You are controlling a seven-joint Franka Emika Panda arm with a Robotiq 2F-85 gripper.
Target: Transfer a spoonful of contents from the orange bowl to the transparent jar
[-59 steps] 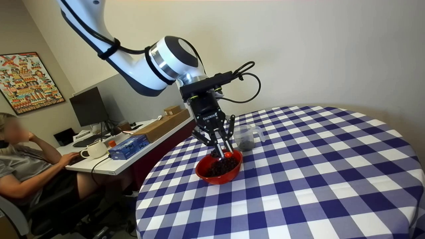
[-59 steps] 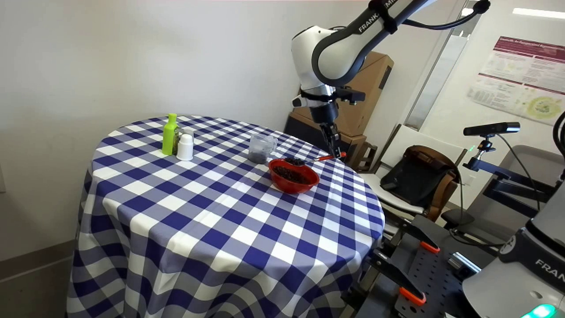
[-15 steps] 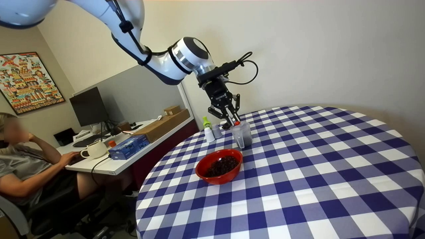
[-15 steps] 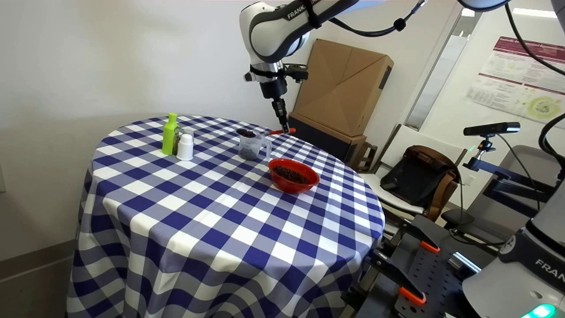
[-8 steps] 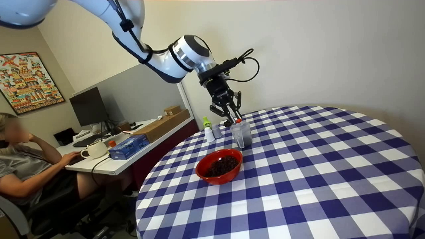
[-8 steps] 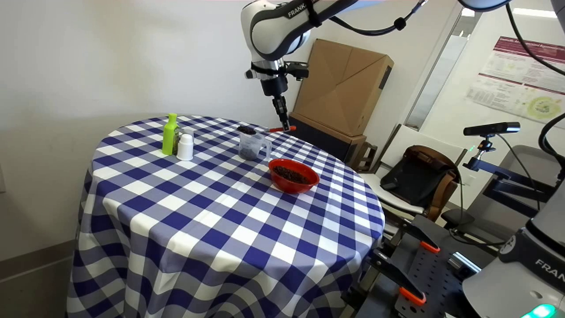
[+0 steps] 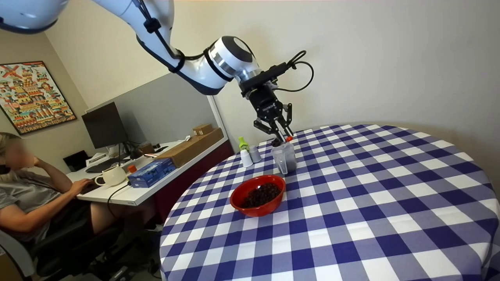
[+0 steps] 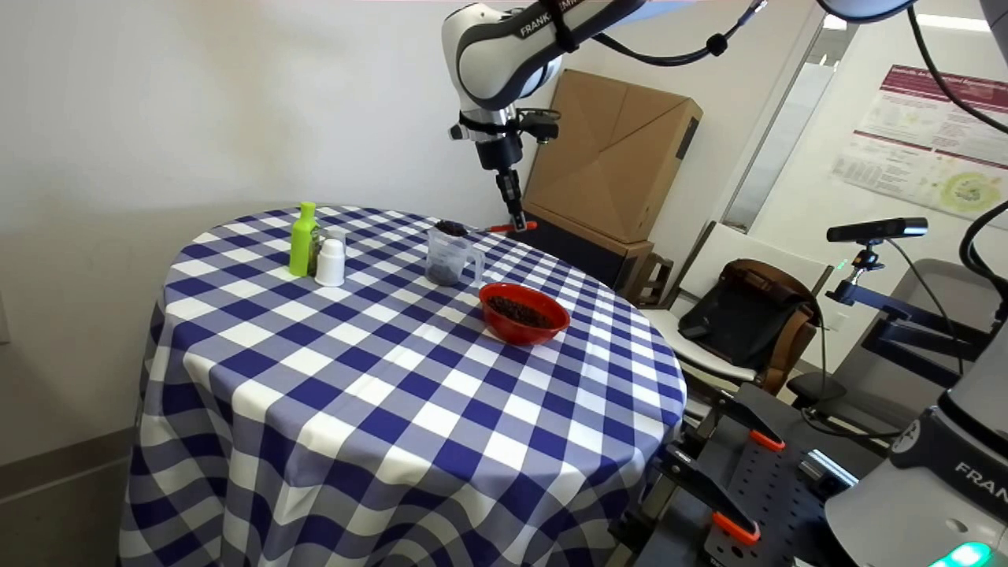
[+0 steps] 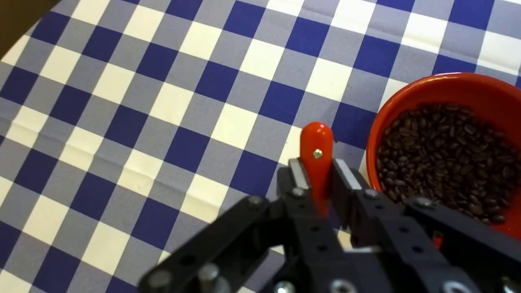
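1. At the mouth of the clear handled jug [image 8: 447, 256], a heap of coffee beans [image 8: 451, 227] rides on the head of the red-handled spoon [image 8: 505, 227]. I judge the step in hand to be lining up the pour; the tipping is not yet done.
2. The gripper [image 9: 322, 173] is closed firmly on the spoon's handle, whose rounded end pokes out past the pads. With the load so far out, I would expect the spoon to twist in the grip if turned fast.
3. Centre the head before tipping. In an exterior view the heap [image 7: 275, 143] shows towards one edge of the opening, and whether all of it is over the mouth I cannot tell. Check both exterior views, since the wrist view does not show the head.
4. Then roll slowly about the handle's line, low over the rim, so the beans slide in rather than scatter. A knock on the rim could shift the jug.
5. The jug stands upright on the checked tablecloth [image 8: 394, 378], colourless and slightly cloudy, with a dark layer at the bottom, too blurred to name.
6. Near it sits the glossy red-orange bowl [image 8: 516, 334], holding many dark brown, oval beans, with bare wall showing along part of the inside.
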